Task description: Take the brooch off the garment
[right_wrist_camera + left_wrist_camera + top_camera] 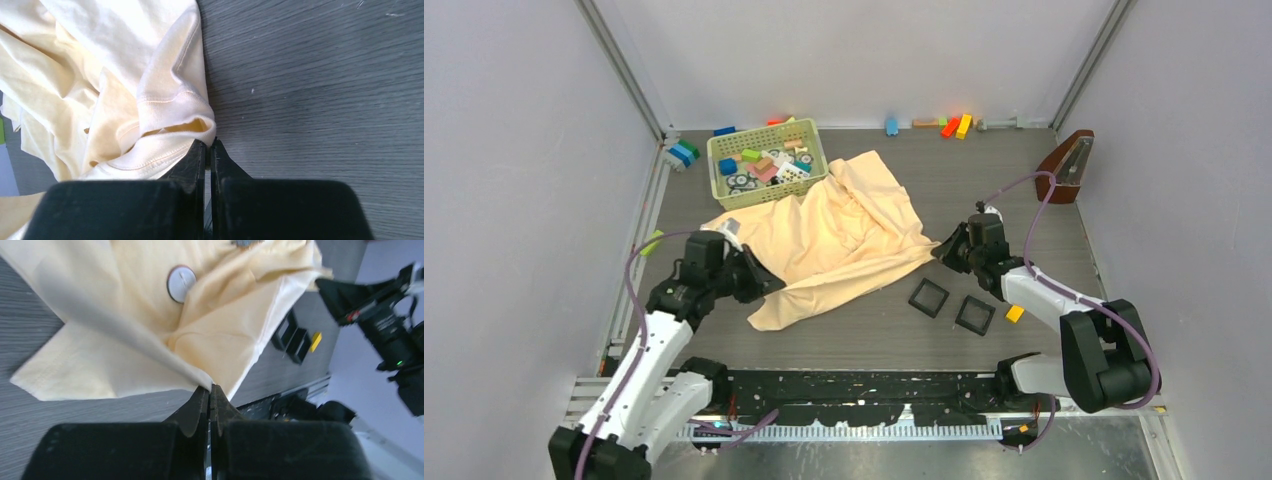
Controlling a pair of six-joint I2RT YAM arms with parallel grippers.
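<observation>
— Now, starting at the tips: clenched on what?

— At the left end effector [210,390], shut tight on a thin edge of the pale yellow garment [844,235], with the cloth drawn up into a taut ridge off the surface [1024,200]. At the right end effector [210,145], pinching a ribbed, stitched band, probably a cuff or hem, low against the grey boards. Nothing else gripped on either side.

— And the brooch [245,242]?

— Not held. Probably the small grey-blue glint at the very top edge of the left wrist view, cut off by the frame, lying on the cloth beyond a flat round pale disc [181,283]. Too small to pick out from overhead.

— Further out?

— Near the cloth's front edge, by the right arm, two black square trays [929,297] side by side. Behind the cloth, just beside it, a green basket [767,163] of coloured blocks.

— How to do this step well?

— Spread first, judging by the folds. Draw the two holds apart gently, enough to flatten the cloth around the ornament without rolling fabric over it. Keep one hold as an anchor and free the other. Then approach from above, tips barely parted, and grip metal rather than cloth. Pull slowly; expect the pin to snag.
</observation>
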